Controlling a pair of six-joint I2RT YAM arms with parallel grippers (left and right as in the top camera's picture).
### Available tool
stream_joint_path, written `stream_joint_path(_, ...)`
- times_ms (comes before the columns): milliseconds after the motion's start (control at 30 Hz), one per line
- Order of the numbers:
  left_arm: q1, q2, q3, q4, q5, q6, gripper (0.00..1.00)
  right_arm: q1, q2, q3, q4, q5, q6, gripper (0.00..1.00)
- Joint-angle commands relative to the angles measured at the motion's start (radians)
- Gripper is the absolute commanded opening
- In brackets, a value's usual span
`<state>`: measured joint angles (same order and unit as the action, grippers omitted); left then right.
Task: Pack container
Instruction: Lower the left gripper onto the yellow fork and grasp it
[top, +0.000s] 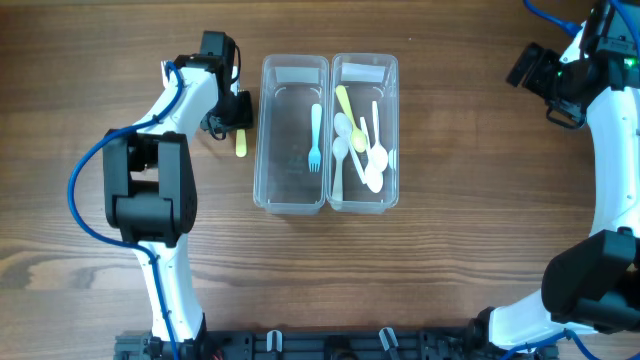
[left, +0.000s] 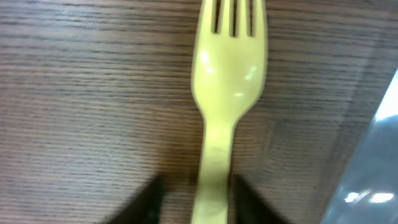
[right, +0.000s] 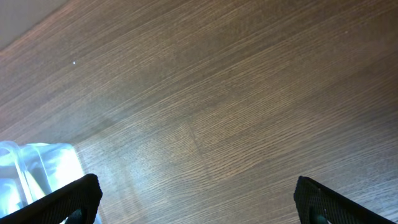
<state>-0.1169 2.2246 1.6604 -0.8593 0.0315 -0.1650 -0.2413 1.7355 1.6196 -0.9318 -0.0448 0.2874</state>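
A yellow fork (top: 240, 143) lies flat on the table just left of the two clear containers. In the left wrist view the fork (left: 227, 74) points its tines away from me, and its handle runs between my left gripper's (left: 198, 190) fingers, which straddle it with a gap on the left side. The left gripper (top: 232, 112) is low over the fork. The left container (top: 293, 70) holds a blue fork (top: 315, 135). The right container (top: 365, 65) holds a yellow spoon (top: 343, 100) and white spoons (top: 372, 165). My right gripper (right: 196, 199) is open and empty above bare table.
The left container's clear wall (left: 373, 155) stands close to the right of the yellow fork. My right arm (top: 545, 75) is at the far right rear, away from the containers. A corner of a container (right: 37, 168) shows at the left of the right wrist view.
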Motion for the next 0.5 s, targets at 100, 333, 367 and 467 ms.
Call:
stream_joint_path(100,-0.005,0.047,-0.01,-0.004,0.016,0.001,0.04,0.002,0.01,0.009,0.0,-0.009,0.005,1.0)
stream_joint_path(333,-0.003,0.024,-0.011,-0.027,0.003,0.001,0.04,0.002,0.01,0.009,-0.002,-0.01,0.005,1.0)
stream_joint_path(367,-0.003,0.013,-0.011,-0.036,-0.004,0.002,0.04,0.002,0.01,0.009,-0.002,-0.01,0.005,1.0)
stream_joint_path(467,-0.003,0.0,-0.011,-0.05,-0.011,0.001,0.04,0.002,0.01,0.009,-0.003,-0.023,0.004,1.0)
